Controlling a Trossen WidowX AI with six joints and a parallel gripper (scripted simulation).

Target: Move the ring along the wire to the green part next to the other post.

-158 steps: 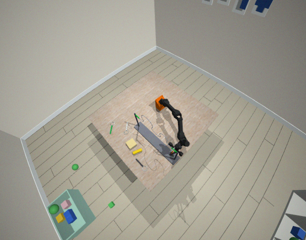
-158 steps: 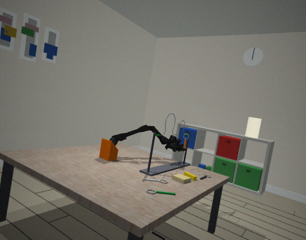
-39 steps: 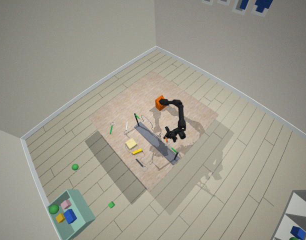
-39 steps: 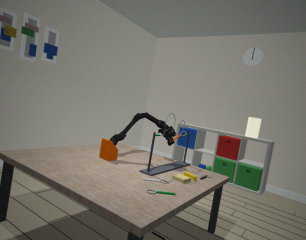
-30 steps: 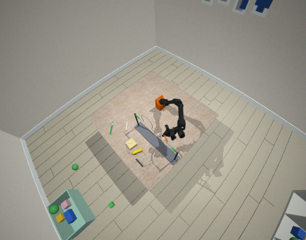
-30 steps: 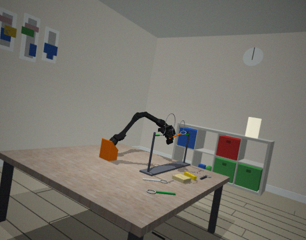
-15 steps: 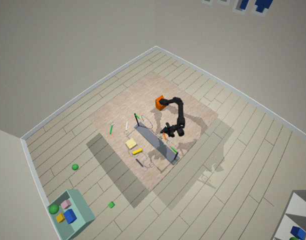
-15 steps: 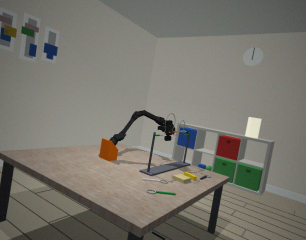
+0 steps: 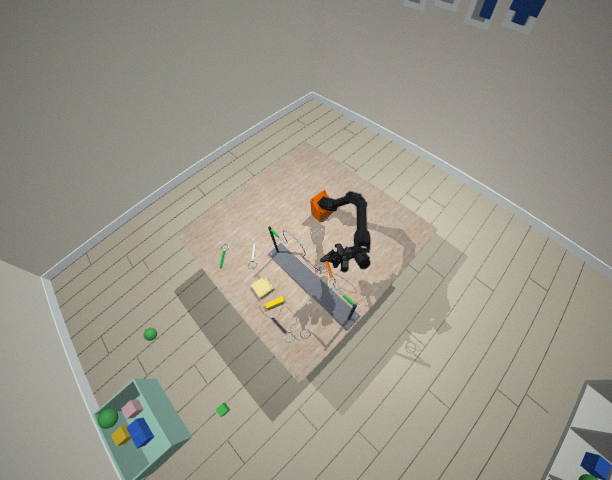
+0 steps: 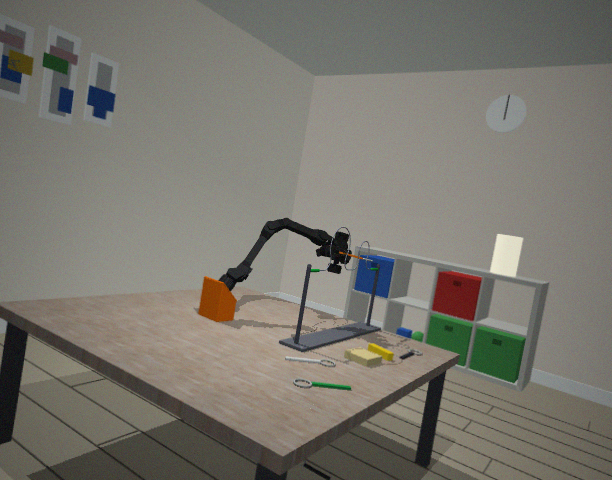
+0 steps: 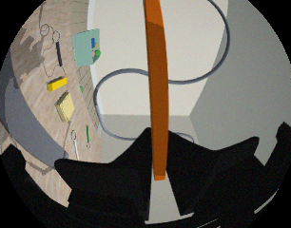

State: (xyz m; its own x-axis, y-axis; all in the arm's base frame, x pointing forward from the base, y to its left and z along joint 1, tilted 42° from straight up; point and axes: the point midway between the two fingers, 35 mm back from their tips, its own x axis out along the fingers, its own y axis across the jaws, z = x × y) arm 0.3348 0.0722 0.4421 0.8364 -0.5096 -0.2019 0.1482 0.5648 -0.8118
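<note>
My gripper (image 9: 328, 257) (image 10: 343, 253) (image 11: 154, 131) is shut on the orange handle (image 9: 329, 268) (image 10: 354, 255) (image 11: 157, 83) of the ring (image 10: 365, 241). It holds the ring in the air over the grey base plate (image 9: 301, 276) (image 10: 324, 336), between the two dark posts (image 9: 272, 240) (image 9: 353, 312) (image 10: 301, 304) (image 10: 372, 297). The ring is near the far post's green wire end (image 10: 372, 267) in the exterior view. The other green end (image 9: 274, 233) (image 10: 317, 269) is by the near post. In the wrist view the thin grey wire (image 11: 227, 38) loops behind the handle; I cannot tell whether it touches the ring.
On the table lie a green-handled ring (image 9: 222, 256) (image 10: 324, 384), a white-handled ring (image 9: 252, 254) (image 10: 306, 360), a dark-handled ring (image 9: 279, 325), a yellow block (image 9: 262, 287) (image 10: 363, 356) and a yellow bar (image 9: 274, 303) (image 10: 380, 351). The arm's orange base (image 9: 319, 205) (image 10: 216, 304) stands behind the wire stand.
</note>
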